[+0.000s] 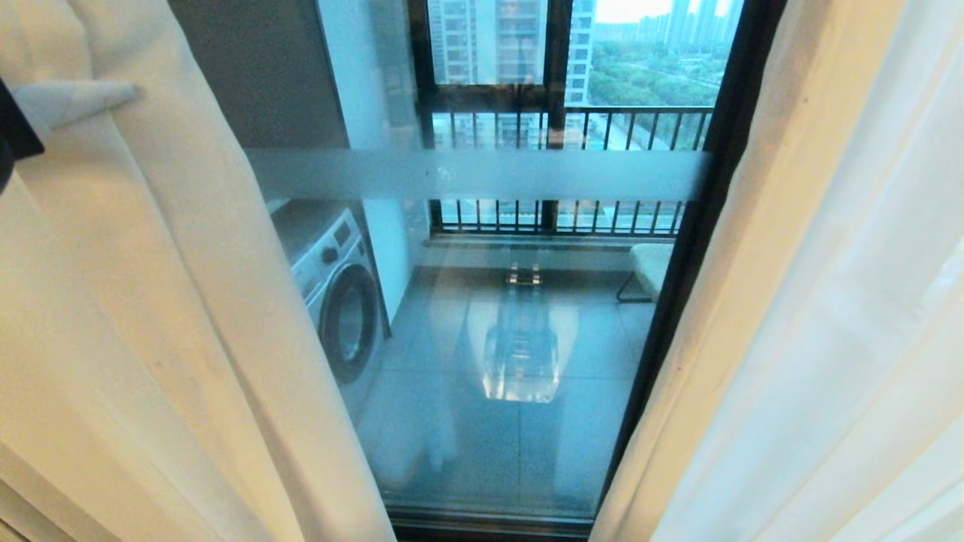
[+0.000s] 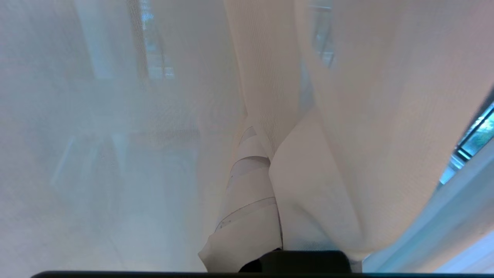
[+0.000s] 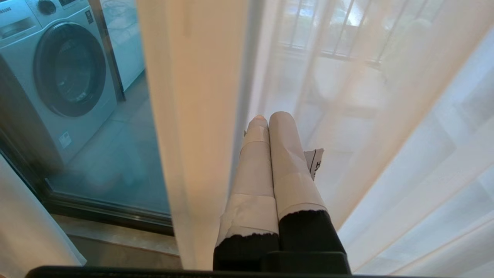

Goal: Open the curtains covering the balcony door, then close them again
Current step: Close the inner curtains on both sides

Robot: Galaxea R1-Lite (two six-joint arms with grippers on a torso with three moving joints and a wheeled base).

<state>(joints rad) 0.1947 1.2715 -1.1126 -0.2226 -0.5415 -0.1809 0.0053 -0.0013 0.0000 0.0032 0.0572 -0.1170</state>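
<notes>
A: How far can the task be judged to have come?

B: The curtains (image 1: 173,316) are seen drawn apart, one panel at the left and one at the right, with the balcony door (image 1: 497,316) bared between them. The opening step is therefore taken as largely done; the closing is still left.

A: What is shown at the left?

B: The left gripper (image 1: 45,102) is seen at the far left edge of the head view, against the left panel. In the left wrist view its jaws are shut on a fold of fabric, with one taped finger (image 2: 247,200) visible beside the pinched cloth. Whether cream panel alone or sheer as well is pinched cannot be told.

A: And through the glass?

B: A washing machine (image 1: 339,301) is seen on the balcony at the left, and the railing window (image 1: 572,120) at the far side. The frosted stripe (image 1: 482,175) runs across the pane.

A: And the right?

B: The right gripper (image 3: 270,119) is not shown in the head view. In its own wrist view the jaws are pressed together with nothing between them, low beside the right panel's inner edge, with sheer fabric (image 3: 386,116) hanging just beyond.

A: What remains, then?

B: Both panels would have to be brought back together over the door.
</notes>
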